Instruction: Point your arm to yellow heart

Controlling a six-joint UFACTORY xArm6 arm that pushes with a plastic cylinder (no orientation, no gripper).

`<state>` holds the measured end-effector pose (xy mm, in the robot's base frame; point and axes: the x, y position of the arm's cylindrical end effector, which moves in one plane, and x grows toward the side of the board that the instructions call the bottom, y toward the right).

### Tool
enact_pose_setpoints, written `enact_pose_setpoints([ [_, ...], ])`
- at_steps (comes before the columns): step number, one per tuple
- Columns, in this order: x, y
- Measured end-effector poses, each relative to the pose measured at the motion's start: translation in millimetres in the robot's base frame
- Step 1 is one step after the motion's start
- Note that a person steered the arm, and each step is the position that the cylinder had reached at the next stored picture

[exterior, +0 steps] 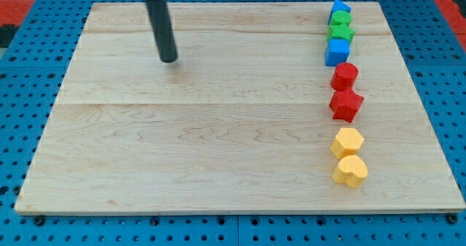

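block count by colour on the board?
Blue: 2, a blue block at the column's top and a blue block lower
Green: 2, a green block and a green star
Red: 2, a red circle and a red star
Yellow: 2, a yellow hexagon and the yellow heart
Total: 8

My tip is far to the view's left, touching none.

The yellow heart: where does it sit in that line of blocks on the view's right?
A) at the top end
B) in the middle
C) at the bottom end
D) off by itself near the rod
C: the yellow heart is the lowest block, just below the yellow hexagon, far from my tip.
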<state>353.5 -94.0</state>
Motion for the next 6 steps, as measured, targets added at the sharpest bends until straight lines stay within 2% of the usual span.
enact_pose_setpoints([
  [1, 52, 54],
  [2, 101, 76],
  [3, 177, 116],
  [4, 248, 184],
  [5, 264, 224],
  [6, 247, 275],
])
